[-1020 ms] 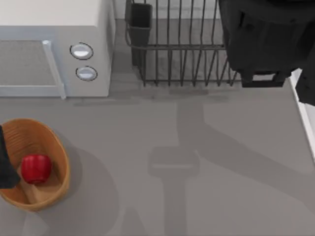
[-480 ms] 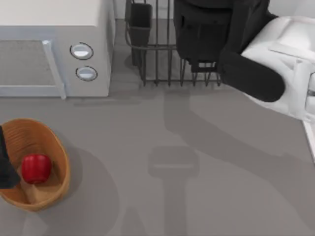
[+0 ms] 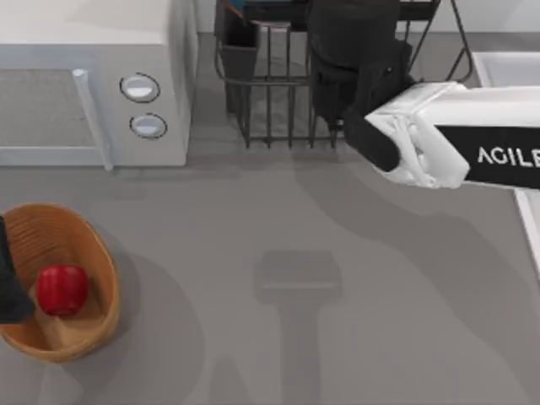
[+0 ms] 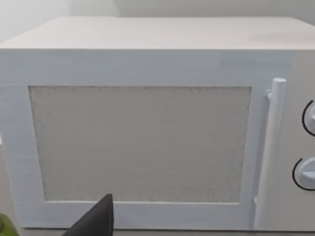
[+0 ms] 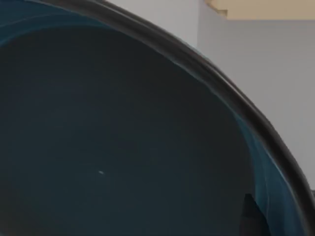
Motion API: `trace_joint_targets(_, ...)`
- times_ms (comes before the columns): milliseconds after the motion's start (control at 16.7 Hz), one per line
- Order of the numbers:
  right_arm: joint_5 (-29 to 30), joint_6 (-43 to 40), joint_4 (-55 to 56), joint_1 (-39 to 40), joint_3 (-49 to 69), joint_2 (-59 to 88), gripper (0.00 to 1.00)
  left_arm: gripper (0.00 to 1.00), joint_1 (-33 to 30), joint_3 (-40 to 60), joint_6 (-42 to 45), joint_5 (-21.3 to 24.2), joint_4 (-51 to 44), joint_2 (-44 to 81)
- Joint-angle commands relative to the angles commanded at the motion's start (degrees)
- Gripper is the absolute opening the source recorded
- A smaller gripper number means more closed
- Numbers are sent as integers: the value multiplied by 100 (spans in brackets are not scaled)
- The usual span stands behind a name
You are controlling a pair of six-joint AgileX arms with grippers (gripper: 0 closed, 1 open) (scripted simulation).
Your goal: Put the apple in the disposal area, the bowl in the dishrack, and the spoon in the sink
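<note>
**Top view inventory: bowl going to the dishrack, apple already binned**

Top view is showing the right arm reaching in from the table's right side, its dark wrist hanging over the front bars of the dishrack (image 3: pixel 278 93) at the far edge. A sliver of blue, seemingly the bowl's rim, is peeking out above the rack near the utensil cup (image 3: pixel 240 38).

- Bowl (image 5: pixel 113 137): sitting right up against the right wrist camera, teal inside and dark rim curving across. Judged rigid, glazed and slippery, moderately heavy, likely to chip if dropped; best held by pinching the rim wall.
- Right gripper: one dark fingertip (image 5: pixel 251 219) is showing against the bowl's inside by the rim. Whether the jaws are clamping the rim cannot be told.
- Apple (image 3: pixel 62 288): lying inside the disposal area (image 3: pixel 97 253), the woven basket at the near left. That part of the task looks finished.
- Left gripper: parked just beside the basket at the left edge, facing the microwave (image 4: pixel 147 142); one finger tip (image 4: pixel 98 221) is visible, state not readable.
- Sink (image 3: pixel 506 67): white rim at the far right.
</note>
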Motion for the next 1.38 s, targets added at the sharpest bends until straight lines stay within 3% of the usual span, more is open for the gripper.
trace_joint_targets(360,-187,2,247,-184,-56,209,0,100,0,0,0,0,0,0)
trace_joint_targets(1140,-187,2,247,-184,-56,209,98,100,0,0,0,0,0,0)
trace_joint_targets(1380,-187,2,247,-184,-56,209,100,100,0,0,0,0,0,0)
